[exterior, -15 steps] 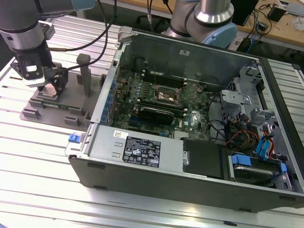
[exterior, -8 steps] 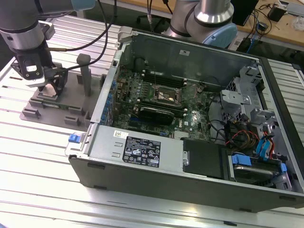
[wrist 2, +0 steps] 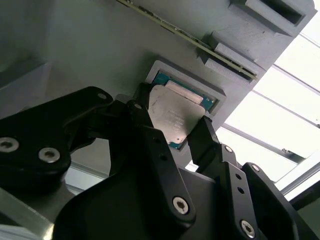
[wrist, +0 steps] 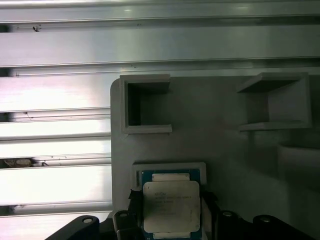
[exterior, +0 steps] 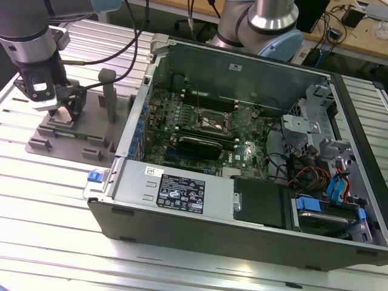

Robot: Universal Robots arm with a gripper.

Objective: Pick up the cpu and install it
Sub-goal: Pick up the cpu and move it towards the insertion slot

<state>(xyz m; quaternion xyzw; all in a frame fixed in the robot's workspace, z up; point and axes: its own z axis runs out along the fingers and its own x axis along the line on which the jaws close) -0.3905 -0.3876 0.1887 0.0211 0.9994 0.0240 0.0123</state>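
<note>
While the cpu (wrist: 171, 207) lies flat in its recess in the grey holder (exterior: 91, 142), at the exterior view's left on the ribbed metal surface (exterior: 48, 200), the pincer (exterior: 60, 111) hangs straight over it. The pincer is released, its jaws parted to either side of the chip and just beside two opposite edges. The chip looks nearly square, so no long axis matters. Well apart, toward the exterior view's right, the motherboard socket (exterior: 209, 121) sits inside the open computer case (exterior: 182, 212).
</note>
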